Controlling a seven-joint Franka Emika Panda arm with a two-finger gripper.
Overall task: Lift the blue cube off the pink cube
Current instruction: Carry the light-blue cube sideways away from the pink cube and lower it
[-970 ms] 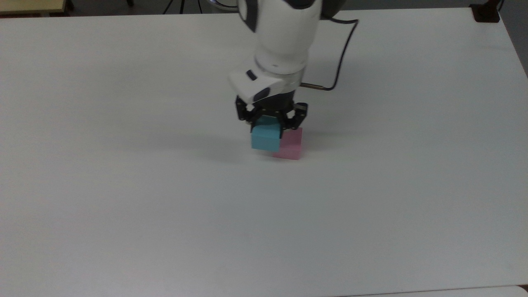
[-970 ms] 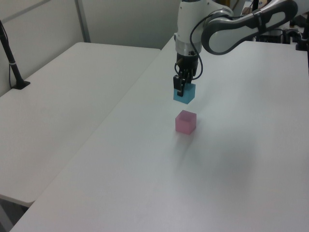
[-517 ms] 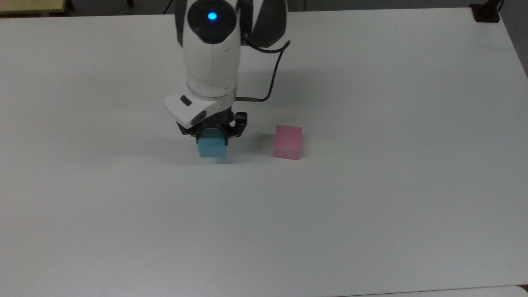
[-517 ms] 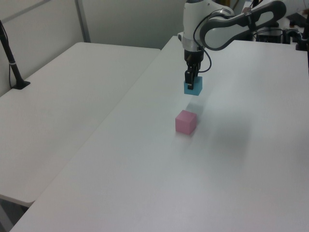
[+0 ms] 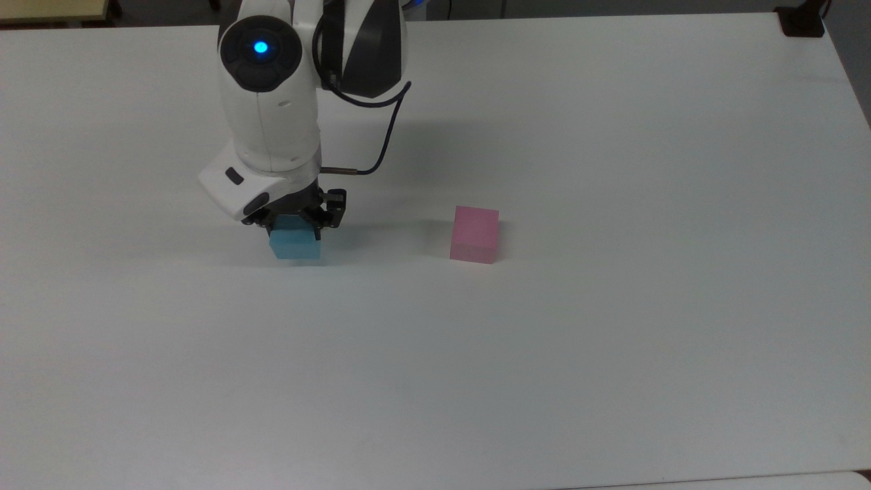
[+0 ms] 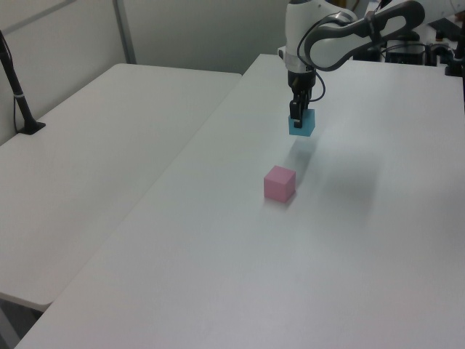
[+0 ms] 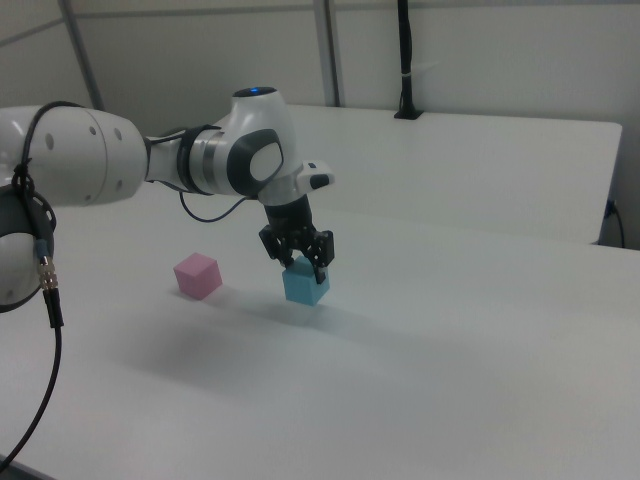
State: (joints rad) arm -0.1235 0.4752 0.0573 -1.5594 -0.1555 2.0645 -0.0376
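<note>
White worktop point(image 5: 612, 340) carries the arm point(image 5: 272, 116), which reaches down with its wrist vertical. Its jaws are clamped on the blue cube point(image 5: 295, 245), well to the top view's left of the pink cube point(image 5: 474, 235).

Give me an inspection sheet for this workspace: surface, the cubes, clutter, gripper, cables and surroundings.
Surface: white table, bare apart from the cubes.
Job's things: blue cube off the pink cube, well to the top view's left of it; held clear of the table.
Clutter: nothing seen.
Gripper: gripper shut on the blue cube from above.
Cables: dark cable looping off the wrist.
Surroundings: second white table alongside; black post clamped to it.
</note>
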